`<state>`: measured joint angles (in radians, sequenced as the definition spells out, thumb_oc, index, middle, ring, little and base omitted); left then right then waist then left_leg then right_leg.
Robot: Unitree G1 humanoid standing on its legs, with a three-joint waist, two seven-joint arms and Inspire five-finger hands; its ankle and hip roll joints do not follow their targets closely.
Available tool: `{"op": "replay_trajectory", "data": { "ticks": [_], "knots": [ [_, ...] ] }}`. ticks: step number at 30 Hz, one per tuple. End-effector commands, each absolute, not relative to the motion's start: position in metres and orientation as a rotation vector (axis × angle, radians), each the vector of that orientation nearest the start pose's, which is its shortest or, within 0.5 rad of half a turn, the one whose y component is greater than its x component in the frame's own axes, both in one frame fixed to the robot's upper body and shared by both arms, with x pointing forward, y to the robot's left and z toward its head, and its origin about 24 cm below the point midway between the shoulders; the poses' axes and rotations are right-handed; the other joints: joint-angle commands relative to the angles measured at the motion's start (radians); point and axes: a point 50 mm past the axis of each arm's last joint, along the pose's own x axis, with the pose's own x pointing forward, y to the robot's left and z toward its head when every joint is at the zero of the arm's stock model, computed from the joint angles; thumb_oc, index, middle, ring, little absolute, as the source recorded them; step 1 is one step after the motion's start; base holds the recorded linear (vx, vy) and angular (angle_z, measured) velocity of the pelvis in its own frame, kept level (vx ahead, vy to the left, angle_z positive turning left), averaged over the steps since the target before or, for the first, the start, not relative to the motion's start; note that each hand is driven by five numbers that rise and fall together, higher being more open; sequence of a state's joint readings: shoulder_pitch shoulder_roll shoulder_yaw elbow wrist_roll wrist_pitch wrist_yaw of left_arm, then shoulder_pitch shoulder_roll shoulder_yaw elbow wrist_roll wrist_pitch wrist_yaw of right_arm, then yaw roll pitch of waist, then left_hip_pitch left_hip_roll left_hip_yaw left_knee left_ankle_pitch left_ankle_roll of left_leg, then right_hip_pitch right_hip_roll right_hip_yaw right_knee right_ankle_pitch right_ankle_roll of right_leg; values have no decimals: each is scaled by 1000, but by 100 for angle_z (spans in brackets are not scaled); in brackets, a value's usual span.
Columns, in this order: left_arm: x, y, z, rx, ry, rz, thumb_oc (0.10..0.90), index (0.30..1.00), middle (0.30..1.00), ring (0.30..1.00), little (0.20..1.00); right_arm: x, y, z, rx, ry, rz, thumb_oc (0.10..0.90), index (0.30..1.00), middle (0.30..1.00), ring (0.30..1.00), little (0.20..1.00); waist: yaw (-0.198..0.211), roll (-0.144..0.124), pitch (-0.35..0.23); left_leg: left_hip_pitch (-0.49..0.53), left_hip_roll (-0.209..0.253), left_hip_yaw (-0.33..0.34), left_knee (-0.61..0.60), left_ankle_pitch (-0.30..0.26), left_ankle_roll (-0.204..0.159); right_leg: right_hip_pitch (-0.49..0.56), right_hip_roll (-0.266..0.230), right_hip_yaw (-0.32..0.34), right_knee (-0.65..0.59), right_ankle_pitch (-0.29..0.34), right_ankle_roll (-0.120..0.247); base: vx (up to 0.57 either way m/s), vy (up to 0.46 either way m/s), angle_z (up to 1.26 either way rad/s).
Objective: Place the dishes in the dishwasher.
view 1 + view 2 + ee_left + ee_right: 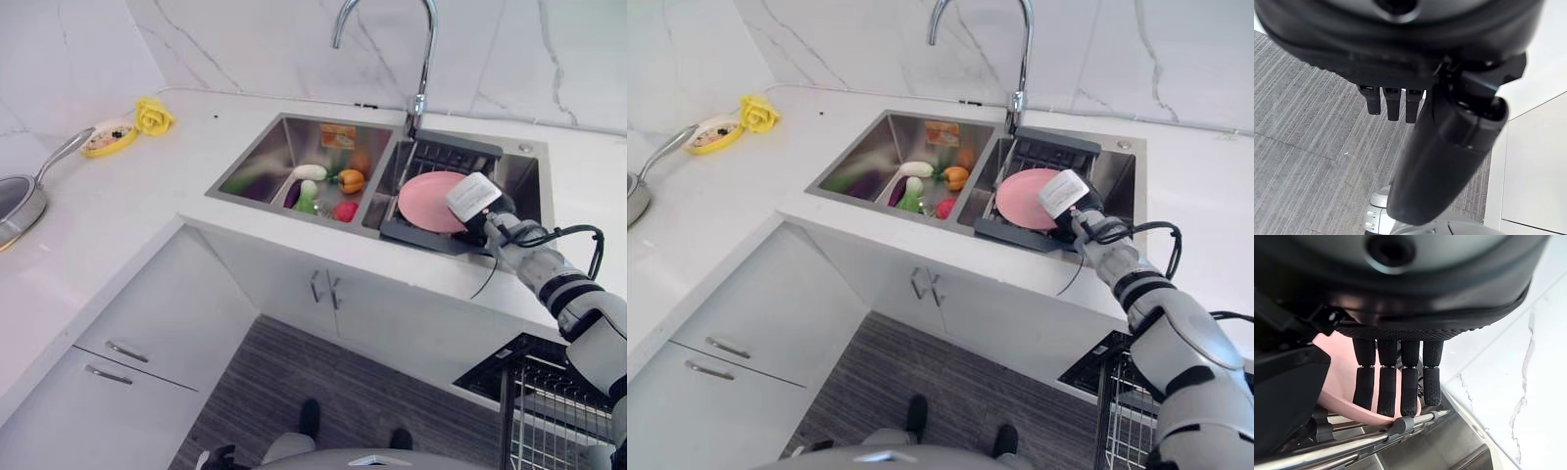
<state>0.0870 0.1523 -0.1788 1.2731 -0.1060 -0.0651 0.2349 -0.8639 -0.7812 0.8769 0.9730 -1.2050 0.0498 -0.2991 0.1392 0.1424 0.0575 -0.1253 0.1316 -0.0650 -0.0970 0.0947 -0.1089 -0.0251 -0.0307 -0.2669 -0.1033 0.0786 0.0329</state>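
Note:
A pink plate (pixel 426 201) leans in the dark dish rack (pixel 443 155) in the sink's right basin. My right hand (pixel 493 217), its back under a white cover, reaches in from the right and rests at the plate's right edge. In the right wrist view its fingers (pixel 1393 382) lie straight against the pink plate (pixel 1334 391), above the rack's metal bar (pixel 1376 433). My left hand (pixel 1444 161) hangs low over the grey floor with relaxed fingers and holds nothing. The dishwasher's pulled-out wire rack (pixel 549 406) sits at the lower right, below the counter.
The left basin (pixel 265 157) holds several toy vegetables (pixel 328 186). A tall faucet (pixel 423 59) rises behind the sink. On the left counter are a pan (pixel 20 201), a yellow dish (pixel 108 137) and a yellow flower (pixel 154 116). White cabinets (pixel 323 289) stand below.

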Motion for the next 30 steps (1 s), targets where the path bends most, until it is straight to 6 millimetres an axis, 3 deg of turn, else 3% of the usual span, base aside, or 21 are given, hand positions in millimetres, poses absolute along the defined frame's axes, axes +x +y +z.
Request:
{"op": "replay_trajectory", "data": {
  "ticks": [1,8,15,19,23,30],
  "knots": [
    [98,231,-158,396,1121,238,800,900,900,900,900,396,-238,213,-2333,-458,-379,400,300,300,300,300,60,-94,63,85,-62,-6,10,-34,-26,131,-123,40,23,-93,112,-10,2,4],
    [99,230,-159,399,1124,247,800,900,900,900,900,384,-211,255,-2177,-727,-530,400,300,300,300,300,46,-96,57,96,-62,2,10,-43,-25,141,-123,42,23,-98,111,22,-2,-3],
    [96,238,-158,410,1142,277,800,900,900,900,900,369,-186,274,-2020,-908,-516,400,300,300,300,300,28,-117,50,125,-55,23,10,-57,-22,157,-121,58,24,-104,107,7,1,-3],
    [93,241,-158,412,1154,274,800,900,900,900,900,368,-177,272,-2019,-913,-420,400,300,300,300,300,19,-128,48,137,-51,32,10,-64,-21,161,-120,66,25,-104,106,2,3,2],
    [87,247,-158,404,1178,276,800,900,900,900,900,376,-165,265,-2087,-816,-187,400,300,300,300,300,1,-151,42,154,-44,51,10,-71,-21,161,-115,84,25,-104,104,-2,-1,-6],
    [82,251,-158,401,1204,290,800,900,900,900,900,382,-172,277,-2126,-733,-215,400,300,300,300,300,-21,-162,46,163,-37,67,10,-74,-22,156,-111,96,28,-101,100,-10,3,-9]
  ]
}}
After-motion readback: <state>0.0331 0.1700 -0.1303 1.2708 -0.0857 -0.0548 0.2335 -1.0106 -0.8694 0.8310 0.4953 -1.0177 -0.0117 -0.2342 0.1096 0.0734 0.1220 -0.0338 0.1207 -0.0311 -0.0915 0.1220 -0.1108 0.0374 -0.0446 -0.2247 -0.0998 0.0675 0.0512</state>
